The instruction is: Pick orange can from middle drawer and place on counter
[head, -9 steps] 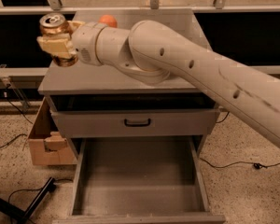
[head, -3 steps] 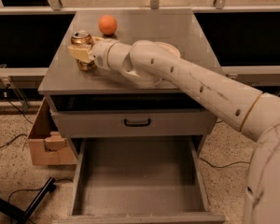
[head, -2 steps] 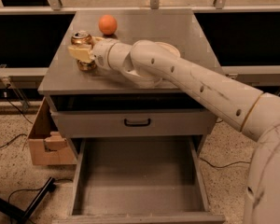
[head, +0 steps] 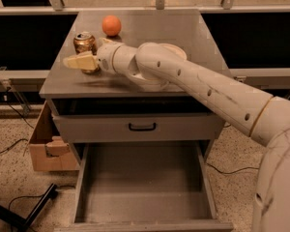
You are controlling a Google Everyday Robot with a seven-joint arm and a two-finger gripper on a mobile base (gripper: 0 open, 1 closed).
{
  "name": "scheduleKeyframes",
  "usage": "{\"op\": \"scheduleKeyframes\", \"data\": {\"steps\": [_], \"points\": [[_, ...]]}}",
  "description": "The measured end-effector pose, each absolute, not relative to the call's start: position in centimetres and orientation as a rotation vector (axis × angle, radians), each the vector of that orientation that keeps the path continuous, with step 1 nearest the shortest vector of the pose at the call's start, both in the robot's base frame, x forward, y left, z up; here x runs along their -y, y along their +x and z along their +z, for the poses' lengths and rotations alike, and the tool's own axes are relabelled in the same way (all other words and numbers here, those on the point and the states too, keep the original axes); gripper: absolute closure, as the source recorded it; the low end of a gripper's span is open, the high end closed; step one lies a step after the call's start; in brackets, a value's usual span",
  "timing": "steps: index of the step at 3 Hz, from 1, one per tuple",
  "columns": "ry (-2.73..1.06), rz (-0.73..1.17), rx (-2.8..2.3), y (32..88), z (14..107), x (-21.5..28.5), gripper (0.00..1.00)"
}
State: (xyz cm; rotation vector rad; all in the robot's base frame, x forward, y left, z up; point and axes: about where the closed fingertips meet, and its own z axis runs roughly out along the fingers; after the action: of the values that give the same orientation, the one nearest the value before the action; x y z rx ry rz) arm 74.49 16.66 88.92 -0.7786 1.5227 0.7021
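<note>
1 orange can: upright on counter, front left; likely set here as its goal. gripper: across the can's near side; open, can released. middle drawer: pulled open, floor bare.

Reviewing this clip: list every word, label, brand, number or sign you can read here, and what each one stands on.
No text is readable in this view.
Orange can, on the counter at the gripper: gold-patterned body, any print too small to read.
Cardboard box on the floor: no lettering shows.
Middle drawer and the closed drawer front: no labels or numbers.
</note>
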Motion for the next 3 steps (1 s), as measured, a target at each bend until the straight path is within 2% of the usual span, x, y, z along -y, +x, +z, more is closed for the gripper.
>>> {"op": "scheduleKeyframes", "data": {"steps": [2,3], "points": [[-0.817,0.713,-1.504,74.5,90.3,-16.9,0.0],[-0.89,0.722,-1.447,74.4,96.1,-17.4,0.0]]}}
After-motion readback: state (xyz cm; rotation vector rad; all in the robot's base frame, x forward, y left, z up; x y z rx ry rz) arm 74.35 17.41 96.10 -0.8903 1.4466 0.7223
